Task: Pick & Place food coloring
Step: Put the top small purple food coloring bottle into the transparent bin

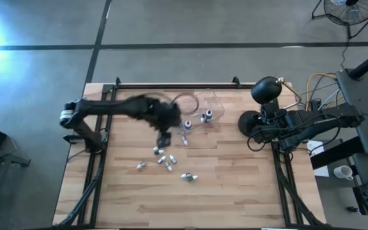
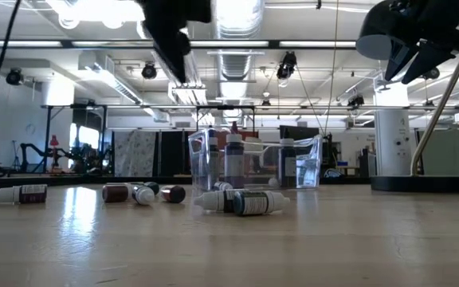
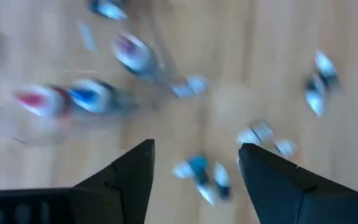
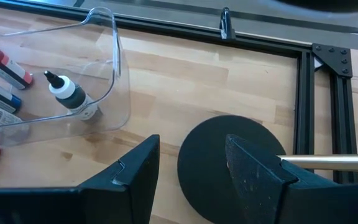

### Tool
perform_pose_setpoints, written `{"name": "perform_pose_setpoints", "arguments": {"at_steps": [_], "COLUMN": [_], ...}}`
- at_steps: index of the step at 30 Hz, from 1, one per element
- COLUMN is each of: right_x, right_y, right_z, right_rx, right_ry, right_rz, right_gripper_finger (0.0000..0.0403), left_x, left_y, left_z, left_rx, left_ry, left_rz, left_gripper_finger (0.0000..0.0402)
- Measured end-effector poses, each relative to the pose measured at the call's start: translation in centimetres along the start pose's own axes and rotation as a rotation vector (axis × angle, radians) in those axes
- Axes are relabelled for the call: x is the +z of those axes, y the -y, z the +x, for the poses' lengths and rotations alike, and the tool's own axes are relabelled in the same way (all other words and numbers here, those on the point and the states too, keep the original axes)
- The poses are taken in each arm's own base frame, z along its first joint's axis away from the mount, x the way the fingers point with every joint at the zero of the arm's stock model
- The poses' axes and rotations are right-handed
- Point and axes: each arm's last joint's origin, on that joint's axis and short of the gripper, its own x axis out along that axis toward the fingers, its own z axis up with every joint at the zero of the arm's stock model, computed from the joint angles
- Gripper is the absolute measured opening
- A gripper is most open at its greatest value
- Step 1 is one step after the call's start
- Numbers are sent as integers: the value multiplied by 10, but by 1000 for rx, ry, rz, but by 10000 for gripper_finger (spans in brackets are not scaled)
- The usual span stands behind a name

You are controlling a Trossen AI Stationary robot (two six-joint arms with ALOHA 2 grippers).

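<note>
A clear plastic tub (image 2: 255,166) stands on the wooden table (image 2: 229,243) near the picture's middle, with several dropper bottles upright inside it, dark-bodied and white-capped. Directly in front of the tub lies a dark-bodied bottle (image 2: 249,202) on its side, white tip pointing left. Further left, a group of bottles (image 2: 140,193) lies flat, and apart from these a single bottle (image 2: 18,194) lies near the left edge. A dark arm section (image 2: 168,32) hangs from the top edge above and left of the tub. At upper right the other arm's gripper (image 2: 418,54) hangs clear of the table, fingers spread, nothing between them. A black round base (image 2: 427,183) sits at right.
</note>
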Motion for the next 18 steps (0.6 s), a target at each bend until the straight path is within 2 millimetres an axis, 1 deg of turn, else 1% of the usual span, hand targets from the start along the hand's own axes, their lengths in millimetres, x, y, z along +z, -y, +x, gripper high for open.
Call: {"name": "perform_pose_setpoints", "arguments": {"at_steps": [2,4,8,9,13,18], "right_x": [0,0,0,0,1,1], "right_y": [0,0,0,0,1,1], "right_z": [0,0,0,0,-1,0], "right_rx": [0,0,0,0,3,2], "right_ry": [0,0,0,0,6,0], "right_rz": [0,0,-5,-38,-159,-194], "right_gripper_finger": [176,176,176,176,176,176], "left_x": [-19,-40,-83,-93,-124,-146], "left_y": [18,33,54,58,66,70], "left_z": [-1,-1,5,8,25,48], "left_rx": [-26,-49,-63,-65,-77,-83], "left_ry": [-25,-55,-126,-134,-139,-144], "left_rz": [8,-21,-134,-163,-254,-385], "left_gripper_finger": [208,208,208,208,208,208]}}
